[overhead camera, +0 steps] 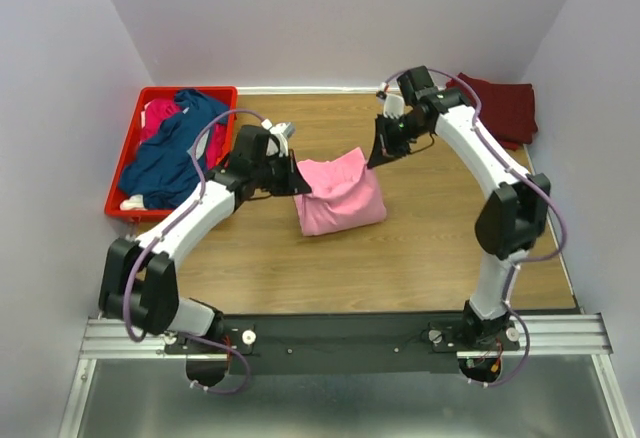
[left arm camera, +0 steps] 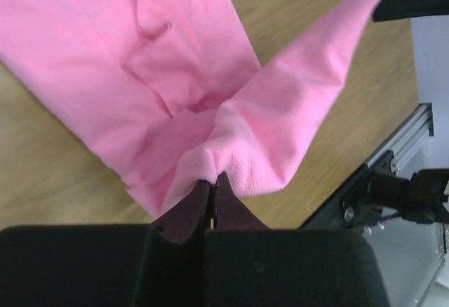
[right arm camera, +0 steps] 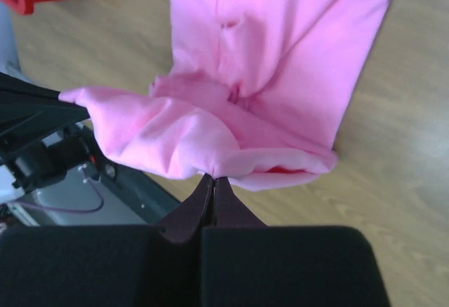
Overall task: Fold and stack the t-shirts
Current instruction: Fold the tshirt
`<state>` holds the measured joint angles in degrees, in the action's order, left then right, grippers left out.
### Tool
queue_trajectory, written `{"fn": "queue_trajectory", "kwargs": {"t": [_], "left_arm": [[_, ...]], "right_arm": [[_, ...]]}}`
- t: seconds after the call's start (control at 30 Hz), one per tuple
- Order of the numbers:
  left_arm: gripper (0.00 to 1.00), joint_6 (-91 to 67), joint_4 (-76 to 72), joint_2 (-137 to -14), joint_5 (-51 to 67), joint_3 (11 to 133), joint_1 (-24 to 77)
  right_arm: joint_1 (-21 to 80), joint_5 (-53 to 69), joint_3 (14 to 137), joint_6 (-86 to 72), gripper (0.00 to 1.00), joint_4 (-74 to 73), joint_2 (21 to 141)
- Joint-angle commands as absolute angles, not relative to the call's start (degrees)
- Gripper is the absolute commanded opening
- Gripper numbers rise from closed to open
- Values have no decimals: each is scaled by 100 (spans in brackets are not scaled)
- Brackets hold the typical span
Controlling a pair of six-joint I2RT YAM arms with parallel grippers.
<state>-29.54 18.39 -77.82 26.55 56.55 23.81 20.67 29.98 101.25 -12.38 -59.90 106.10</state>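
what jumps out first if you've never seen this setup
A light pink cloth t-shirt lies mid-table, with the left gripper and the right gripper each shut on an edge of it. Left of it a red plastic crate holds a navy blue shirt; a dark maroon shirt lies in the far right corner.

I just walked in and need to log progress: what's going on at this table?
Both arms are on the light pink t-shirt in the middle of the wooden table. The left gripper and the right gripper are each shut on an edge of it, holding that cloth up. A dark maroon t-shirt lies folded in the far right corner. The navy blue t-shirt and magenta t-shirt sit crumpled in the red crate at left.
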Motion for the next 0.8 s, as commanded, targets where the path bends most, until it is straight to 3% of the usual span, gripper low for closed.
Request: {"fn": "queue_trajectory", "kwargs": {"t": [0.0,0.23,0.47,0.77], "left_arm": [[0,-2487,1468,-8541,2637,6186,1970],[0,-2549,774,-10001,2531,6723,1450],[0,-2566,404,-11012,2514,6908,1275],[2,-2523,167,-10705,2127,6907,1248]], "right_arm": [[2057,2681,11232,-1064,1,-5985,11485],[1960,2364,12735,-1028,1,-5819,13217],[1925,2136,12165,-1327,1,-4633,13658],[1925,1987,12103,-1450,1,-4227,13518]]}}
